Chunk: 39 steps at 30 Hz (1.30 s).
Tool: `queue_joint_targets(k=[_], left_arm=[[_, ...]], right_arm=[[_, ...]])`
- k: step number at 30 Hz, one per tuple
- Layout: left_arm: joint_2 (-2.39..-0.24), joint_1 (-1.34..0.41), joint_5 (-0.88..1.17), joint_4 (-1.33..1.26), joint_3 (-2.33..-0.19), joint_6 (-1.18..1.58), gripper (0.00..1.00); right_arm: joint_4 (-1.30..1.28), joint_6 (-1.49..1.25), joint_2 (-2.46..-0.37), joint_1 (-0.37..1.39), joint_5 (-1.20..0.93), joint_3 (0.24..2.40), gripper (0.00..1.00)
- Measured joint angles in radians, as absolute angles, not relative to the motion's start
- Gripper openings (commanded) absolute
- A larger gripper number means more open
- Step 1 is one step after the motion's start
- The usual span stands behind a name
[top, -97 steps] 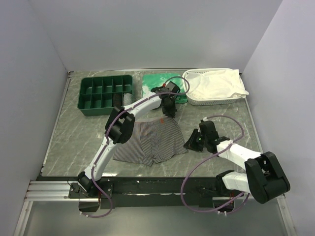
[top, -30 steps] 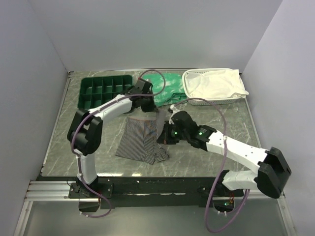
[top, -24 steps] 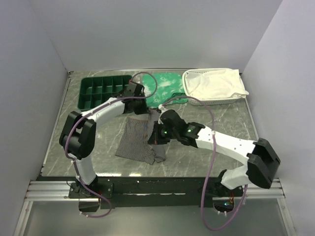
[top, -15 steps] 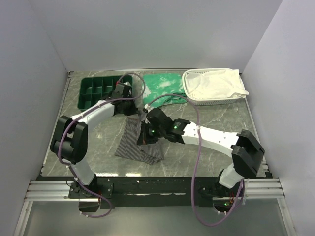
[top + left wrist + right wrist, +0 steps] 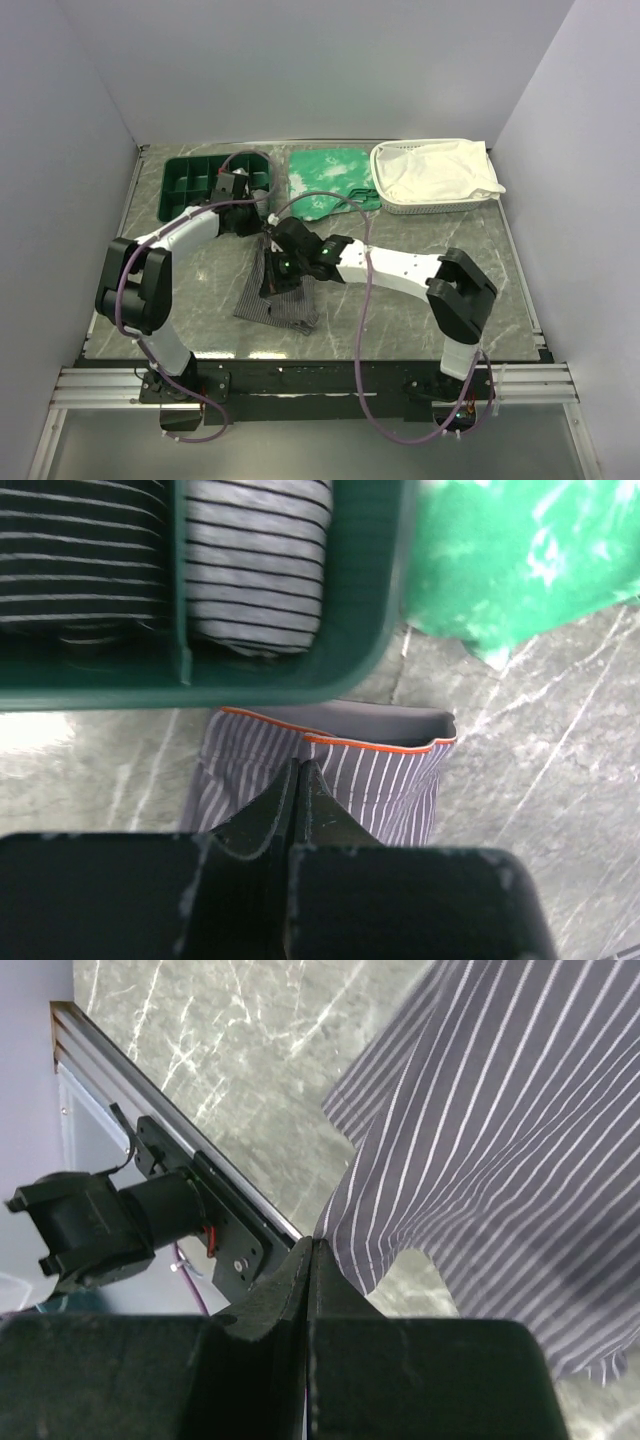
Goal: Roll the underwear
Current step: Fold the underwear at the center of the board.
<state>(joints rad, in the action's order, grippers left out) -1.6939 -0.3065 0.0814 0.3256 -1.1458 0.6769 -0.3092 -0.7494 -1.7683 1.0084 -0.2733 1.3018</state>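
Note:
The underwear (image 5: pixel 287 298) lies on the table's middle left, folded into a narrow strip. It is grey with fine stripes and an orange waistband edge. My left gripper (image 5: pixel 263 230) is shut at its far waistband end. In the left wrist view the shut tips (image 5: pixel 300 767) sit on the fabric (image 5: pixel 385 780) just below the orange edge. My right gripper (image 5: pixel 272 283) is shut at the strip's left edge, nearer its near end. In the right wrist view its tips (image 5: pixel 313 1242) pinch the hem of the striped fabric (image 5: pixel 500 1110).
A green compartment tray (image 5: pixel 190 186) stands at the back left, just behind the left gripper. Its compartments hold rolled striped garments (image 5: pixel 255 560). A green cloth (image 5: pixel 325 175) and a white basket (image 5: pixel 400 208) with white cloth are at the back. The table's front rail (image 5: pixel 170 1115) is close.
Both grippers have moved left, carrying the underwear's right half over its left half. The garment went from spread flat to a narrow folded strip.

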Motion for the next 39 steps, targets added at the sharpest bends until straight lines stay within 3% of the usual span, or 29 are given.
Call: queue_joint_targets(k=[18, 22, 23, 24, 26, 27, 29, 30, 34, 39], left_arm=[[-1.775, -0.264, 0.081, 0.301, -1.132, 0.646, 0.04], [-1.782, -0.263, 0.071, 0.302, -1.132, 0.646, 0.09], [-1.783, -0.263, 0.068, 0.302, -1.132, 0.645, 0.11], [-1.783, -0.263, 0.063, 0.302, -1.132, 0.644, 0.24], [-1.783, -0.263, 0.055, 0.303, -1.132, 0.638, 0.32], [-1.783, -0.262, 0.054, 0.304, -1.132, 0.635, 0.42], [-1.783, -0.262, 0.049, 0.304, -1.132, 0.632, 0.57], [-1.783, -0.262, 0.047, 0.305, -1.132, 0.632, 0.67], [-1.773, -0.260, 0.047, 0.305, -1.132, 0.629, 0.77], [-1.692, -0.259, 0.047, 0.321, -1.132, 0.630, 0.80]], right_arm=[[-0.316, -0.743, -2.013, 1.008, -0.308, 1.460, 0.00], [-0.307, -0.741, -2.034, 1.008, -0.321, 1.465, 0.12], [-0.305, -0.740, -2.041, 1.008, -0.327, 1.471, 0.15], [-0.293, -0.737, -2.046, 1.008, -0.334, 1.474, 0.22], [-0.271, -0.730, -2.049, 1.008, -0.348, 1.474, 0.24], [-0.264, -0.727, -2.049, 1.007, -0.355, 1.475, 0.25], [-0.256, -0.719, -2.049, 1.003, -0.360, 1.479, 0.42], [-0.253, -0.714, -2.045, 1.003, -0.357, 1.479, 0.44], [-0.229, -0.692, -1.955, 0.999, -0.308, 1.379, 0.48], [-0.241, -0.689, -1.683, 0.987, -0.185, 1.166, 0.45]])
